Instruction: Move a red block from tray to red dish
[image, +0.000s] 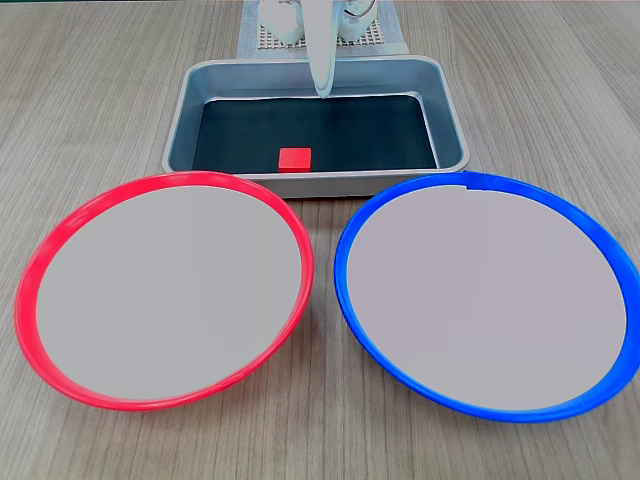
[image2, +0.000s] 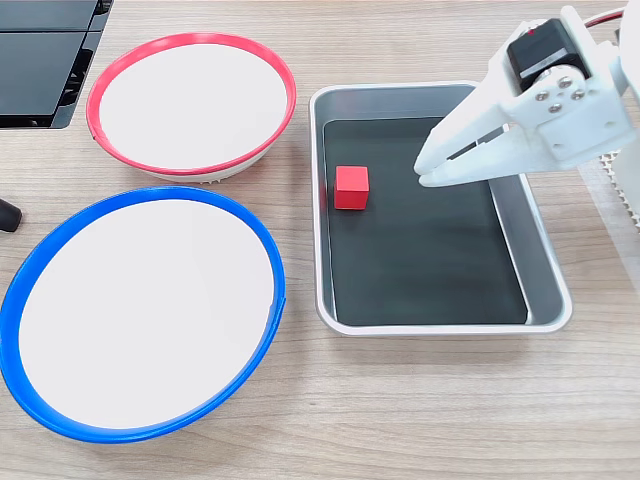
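On a pale wood-grain desk (image: 100, 90), the red dish (image: 40, 265) sits at the left of a fixed view facing the arm, its bright rim ringing a pale grey centre. Just right of it, rims nearly touching, lies a same-sized blue dish (image: 345, 290). Behind the pair stands the tray (image: 180, 120), a grey metal pan with rounded corners and a dark bottom, its long axis running left to right across this view.

The red block (image: 295, 159) rests flat on the tray's dark floor beside the near wall, towards the red dish's side. It is a cube with no long axis; its faces sit roughly square to the tray walls.

In a fixed view from above, the red block (image2: 351, 187) lies near the tray's (image2: 540, 250) left wall, with the red dish (image2: 100, 85) upper left and the blue dish (image2: 30, 270) below it. The white gripper (image2: 425, 172) hangs over the tray's dark floor to the right of the block, apart from it, pointing left. Its jaws stand nearly together at the tips and grasp nothing.

A dark slab (image2: 40, 60) fills the upper-left corner of that view, and a white mesh mat (image: 385, 40) lies behind the tray.
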